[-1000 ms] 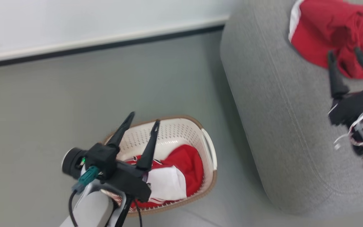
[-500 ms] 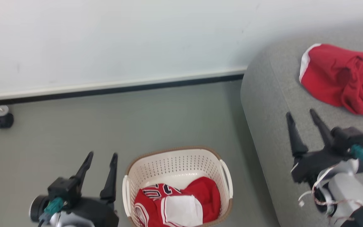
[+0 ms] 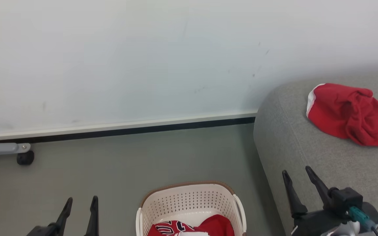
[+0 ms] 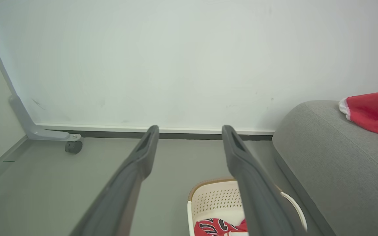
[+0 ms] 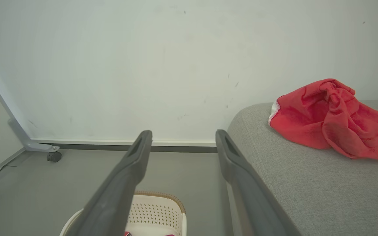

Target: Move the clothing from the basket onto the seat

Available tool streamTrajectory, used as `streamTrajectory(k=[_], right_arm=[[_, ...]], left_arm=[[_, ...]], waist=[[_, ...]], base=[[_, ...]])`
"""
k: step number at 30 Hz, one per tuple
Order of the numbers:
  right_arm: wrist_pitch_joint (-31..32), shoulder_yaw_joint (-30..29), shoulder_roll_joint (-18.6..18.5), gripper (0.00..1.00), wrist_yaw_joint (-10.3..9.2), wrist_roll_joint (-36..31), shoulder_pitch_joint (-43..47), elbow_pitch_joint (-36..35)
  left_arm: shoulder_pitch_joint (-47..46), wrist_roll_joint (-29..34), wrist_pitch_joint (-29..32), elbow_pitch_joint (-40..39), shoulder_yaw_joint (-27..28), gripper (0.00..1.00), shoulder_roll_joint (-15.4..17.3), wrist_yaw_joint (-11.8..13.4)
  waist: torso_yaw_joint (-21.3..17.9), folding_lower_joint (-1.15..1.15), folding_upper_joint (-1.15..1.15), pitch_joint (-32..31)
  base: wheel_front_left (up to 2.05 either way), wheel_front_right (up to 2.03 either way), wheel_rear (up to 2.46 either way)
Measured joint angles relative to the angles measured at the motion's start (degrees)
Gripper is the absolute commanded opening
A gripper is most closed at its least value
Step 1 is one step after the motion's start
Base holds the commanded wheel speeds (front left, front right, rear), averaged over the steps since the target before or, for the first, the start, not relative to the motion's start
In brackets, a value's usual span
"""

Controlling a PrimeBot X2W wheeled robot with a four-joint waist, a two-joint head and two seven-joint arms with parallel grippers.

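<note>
A plain red garment (image 3: 349, 113) with white trim lies crumpled on the grey sofa (image 3: 307, 154), also seen as the red garment (image 5: 330, 118) on the sofa (image 5: 307, 183) in the right wrist view. The cream basket (image 3: 189, 205) stands on the floor at the bottom centre and holds the red jersey (image 3: 176, 227) with dark numerals. My left gripper (image 3: 80, 203) is open and empty, left of the basket. Over the sofa's front edge, my right gripper (image 3: 297, 173) is open with nothing in it. The left wrist view shows the basket (image 4: 215, 203) and jersey (image 4: 213, 227) below its fingers.
A white wall with a dark baseboard (image 3: 126, 131) runs across the back. A grey frame foot on a black caster (image 3: 25, 157) stands at the left by the wall. Grey floor (image 3: 110, 170) lies between wall, basket and sofa.
The head camera has tilted up, so the whole scene slid down the picture. Both grippers have drawn back toward the bottom edge, the left off the basket, the right away from the red garment.
</note>
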Motion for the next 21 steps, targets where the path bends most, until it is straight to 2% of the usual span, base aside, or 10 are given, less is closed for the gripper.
streamTrajectory(k=[11, 21], right_arm=[[-0.01, -4.19, -0.15, 1.00, -0.68, -2.47, 7.77, -6.90], [0.00, -8.17, 1.32, 1.00, -0.73, -3.93, 11.85, -9.48]], left_arm=[[5.97, 2.22, -0.01, -3.93, 5.86, 1.00, -0.44, 0.04], [8.66, 4.69, -0.01, -6.26, 8.53, 1.00, -2.22, 0.04]], waist=[[0.73, 0.01, 0.01, -1.75], [0.90, 0.01, 0.01, -1.72]], base=[[0.00, 0.00, 0.00], [0.00, 0.00, 0.00]])
